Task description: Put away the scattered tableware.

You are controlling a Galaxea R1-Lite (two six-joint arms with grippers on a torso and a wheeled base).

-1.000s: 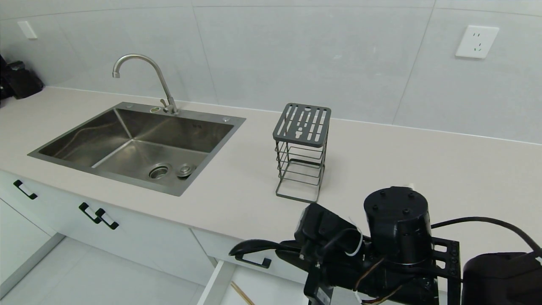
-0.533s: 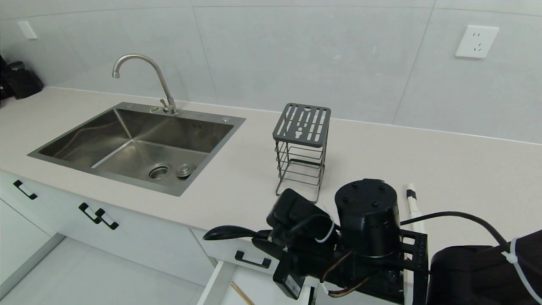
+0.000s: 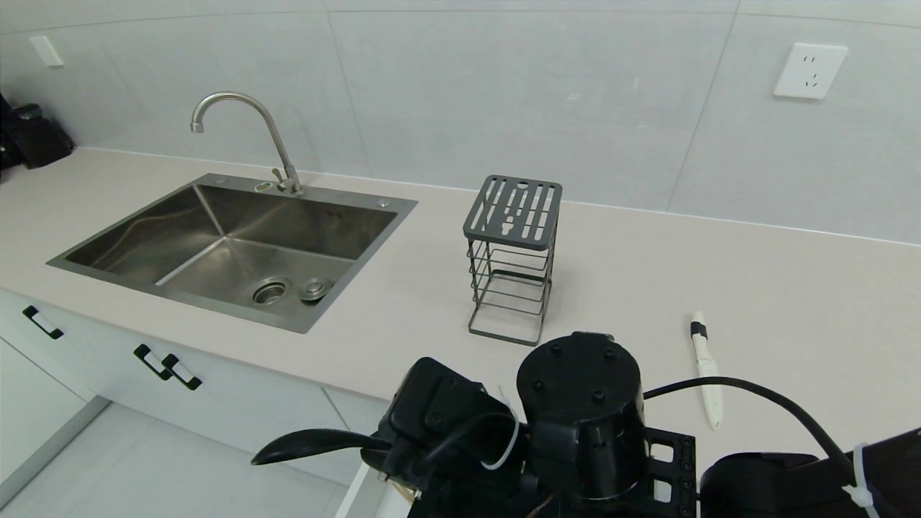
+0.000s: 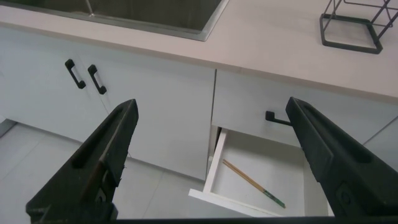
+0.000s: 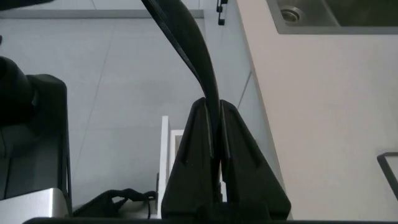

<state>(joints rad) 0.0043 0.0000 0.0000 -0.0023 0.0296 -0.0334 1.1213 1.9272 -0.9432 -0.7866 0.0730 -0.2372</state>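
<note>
My right gripper (image 3: 378,452) hangs in front of the counter's edge, shut on the handle of a black spoon (image 3: 306,444) whose bowl points left. In the right wrist view the spoon (image 5: 186,46) sticks out past the closed fingers (image 5: 202,140). A white utensil with a black band (image 3: 704,368) lies on the counter at the right. My left gripper (image 4: 210,109) is open with nothing in it, above an open white drawer (image 4: 212,167) with a pair of chopsticks (image 4: 252,184) in it.
A dark wire rack (image 3: 514,257) stands mid-counter. The steel sink (image 3: 237,248) with its tap (image 3: 241,119) takes up the left. Cabinet doors with black handles (image 3: 165,363) run below the counter. The drawer's side (image 3: 361,483) juts out under my right arm.
My right arm has swung left and a little higher with the spoon still held. That uncovered the white utensil on the counter.
</note>
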